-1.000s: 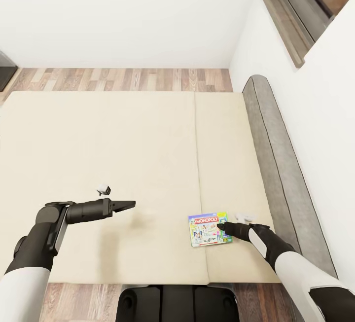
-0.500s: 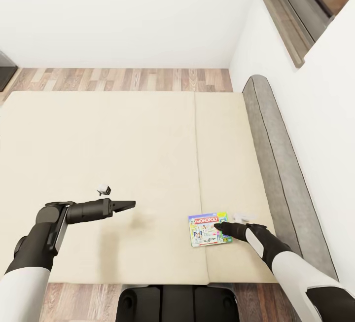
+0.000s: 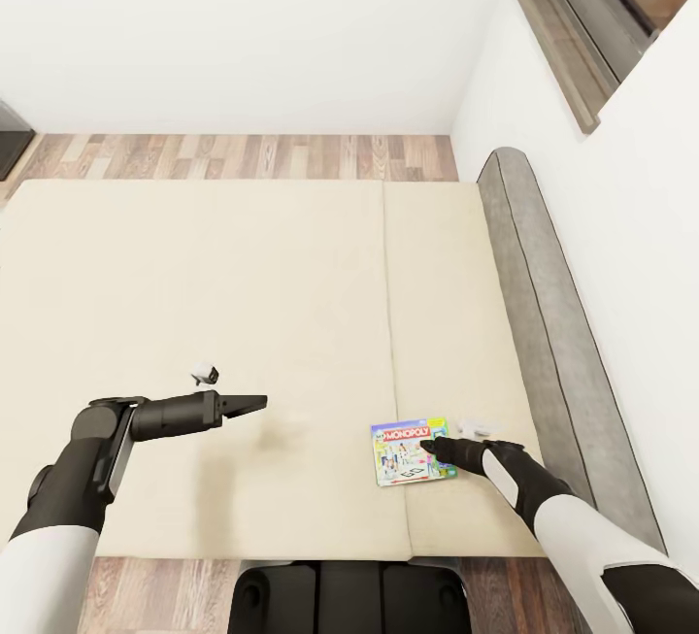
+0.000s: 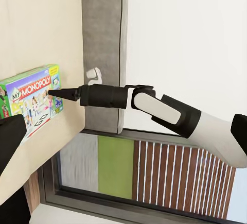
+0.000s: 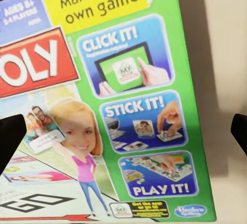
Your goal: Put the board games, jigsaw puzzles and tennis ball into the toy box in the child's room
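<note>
One board game (image 3: 412, 452), a flat green Monopoly box, lies on the cream bed (image 3: 243, 284) across the mattress seam, near the front edge. My right gripper (image 3: 429, 444) is low over the box's right side. In the right wrist view it (image 5: 123, 131) is open, one finger at each side of the picture and the box lid (image 5: 113, 105) between them. The left wrist view shows the right gripper (image 4: 54, 92) tip at the box (image 4: 31, 98). My left gripper (image 3: 254, 404) hovers open over bare mattress, well left of the game.
A grey padded bed side (image 3: 544, 323) runs along the right, against a white wall with a window sill (image 3: 563, 32) above. Wood floor (image 3: 243, 156) lies beyond the bed. A dark cabinet corner (image 3: 10, 139) shows at far left. My base (image 3: 349, 595) touches the bed's front.
My right gripper has edged slightly further over the Monopoly box. The left arm and the box have not moved.
</note>
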